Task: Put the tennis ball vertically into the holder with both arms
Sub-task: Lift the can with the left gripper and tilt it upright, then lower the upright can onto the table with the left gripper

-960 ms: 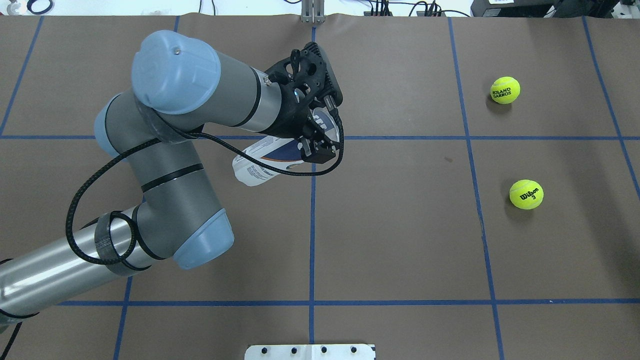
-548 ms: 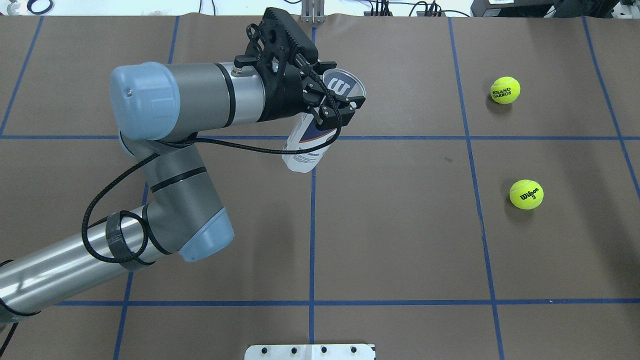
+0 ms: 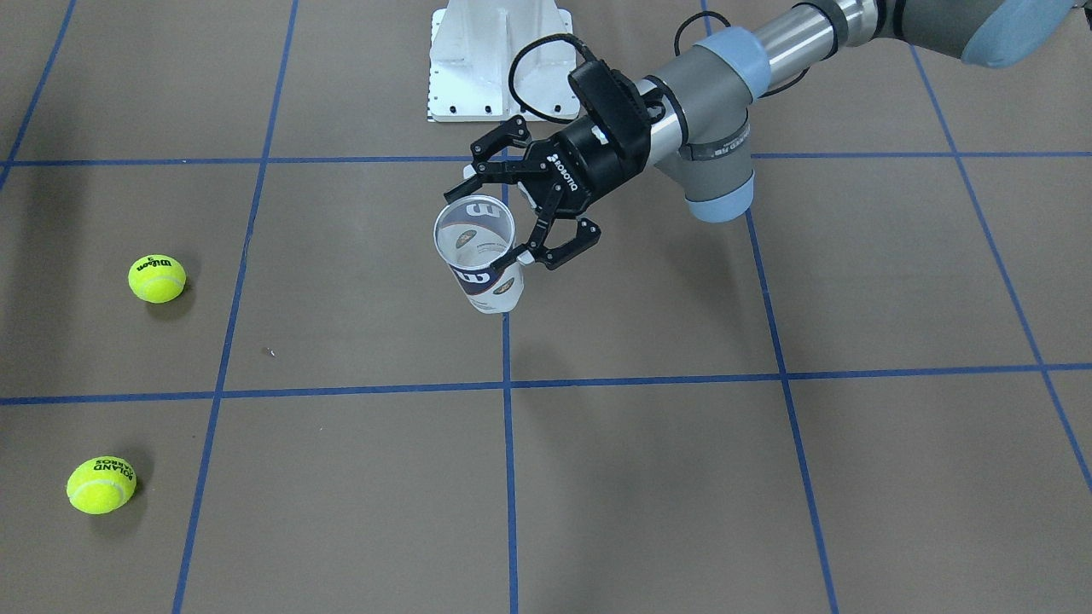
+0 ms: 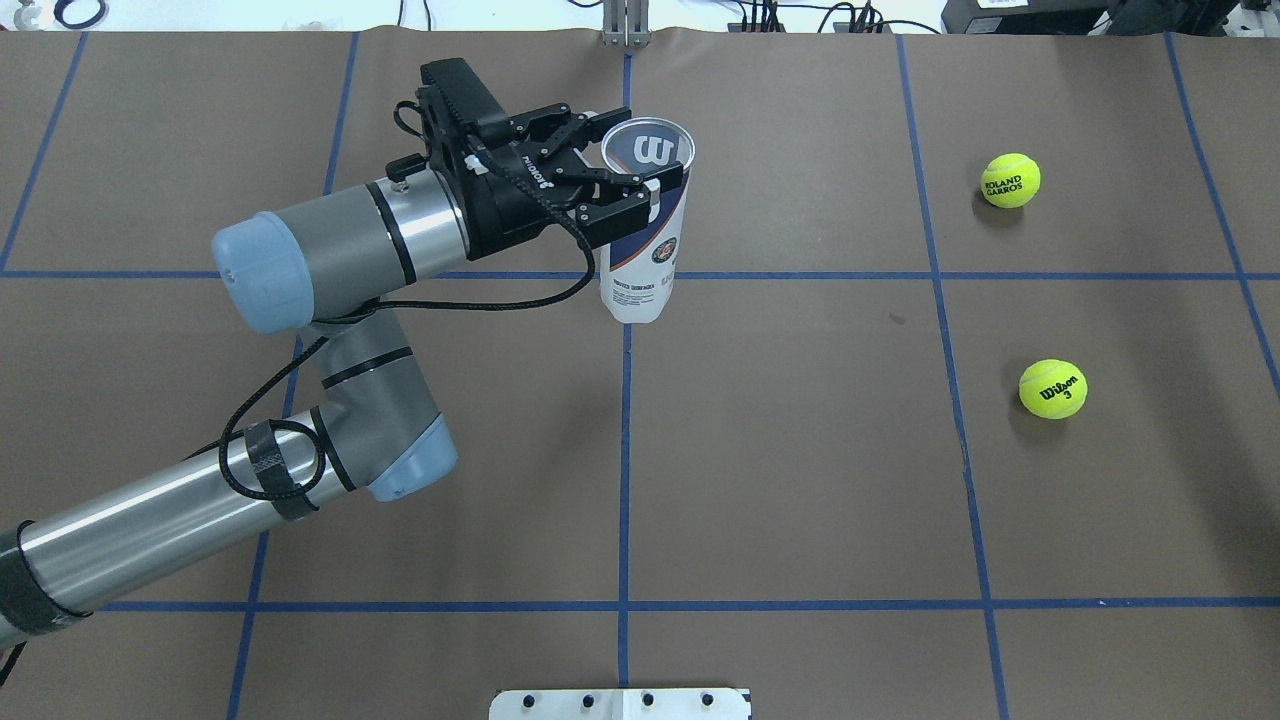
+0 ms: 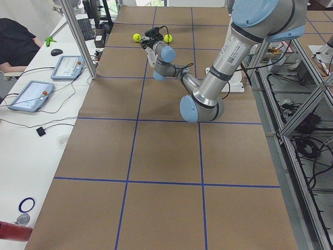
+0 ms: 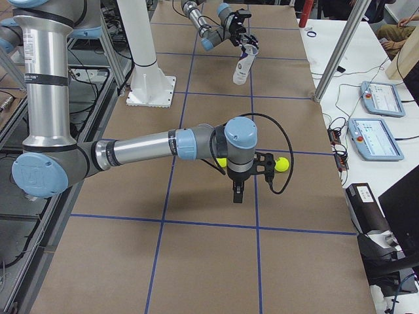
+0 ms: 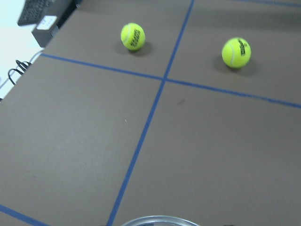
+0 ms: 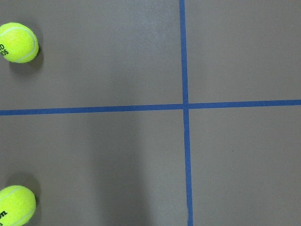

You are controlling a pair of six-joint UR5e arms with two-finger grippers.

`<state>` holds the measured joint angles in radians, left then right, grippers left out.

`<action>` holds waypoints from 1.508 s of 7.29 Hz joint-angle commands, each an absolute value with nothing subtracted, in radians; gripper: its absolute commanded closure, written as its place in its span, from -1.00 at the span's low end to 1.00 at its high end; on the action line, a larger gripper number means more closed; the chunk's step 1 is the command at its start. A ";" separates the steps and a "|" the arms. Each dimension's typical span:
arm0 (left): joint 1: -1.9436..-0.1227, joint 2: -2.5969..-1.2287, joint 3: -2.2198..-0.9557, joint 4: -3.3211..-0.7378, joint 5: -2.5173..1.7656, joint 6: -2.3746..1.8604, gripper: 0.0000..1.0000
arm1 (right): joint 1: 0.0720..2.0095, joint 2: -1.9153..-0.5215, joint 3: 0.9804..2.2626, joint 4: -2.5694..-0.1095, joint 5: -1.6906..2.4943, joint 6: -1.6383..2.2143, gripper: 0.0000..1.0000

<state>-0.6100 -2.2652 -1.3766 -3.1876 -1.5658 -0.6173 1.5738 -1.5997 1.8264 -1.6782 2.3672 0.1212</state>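
Brown-papered table (image 4: 800, 450): clear plastic white-and-navy cylindrical holder (image 4: 645, 250) is pinched near its rim by black left gripper (image 4: 625, 168) over the centre line and should be held plumb; right gripper (image 6: 237, 194) spread cannot be told.

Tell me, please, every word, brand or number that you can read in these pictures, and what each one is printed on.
"ROLAND GARROS": on the far tennis ball.
"Wilson 3": on the near tennis ball.
"W": logo on the holder, seen through its open mouth.
"ROBOTIQ": on the body of the left gripper.
The smaller print on the holder's label is too small to read.
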 commanded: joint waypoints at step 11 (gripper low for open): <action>-0.511 -2.161 -1.250 -3.460 -1.458 -0.548 0.00 | 1.574 -1.598 1.827 -1.680 2.370 0.120 -0.98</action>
<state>-0.5528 -2.1575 -1.2799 -3.4091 -1.5154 -0.5505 1.5739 -1.5982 1.8268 -1.6797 2.3700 0.1209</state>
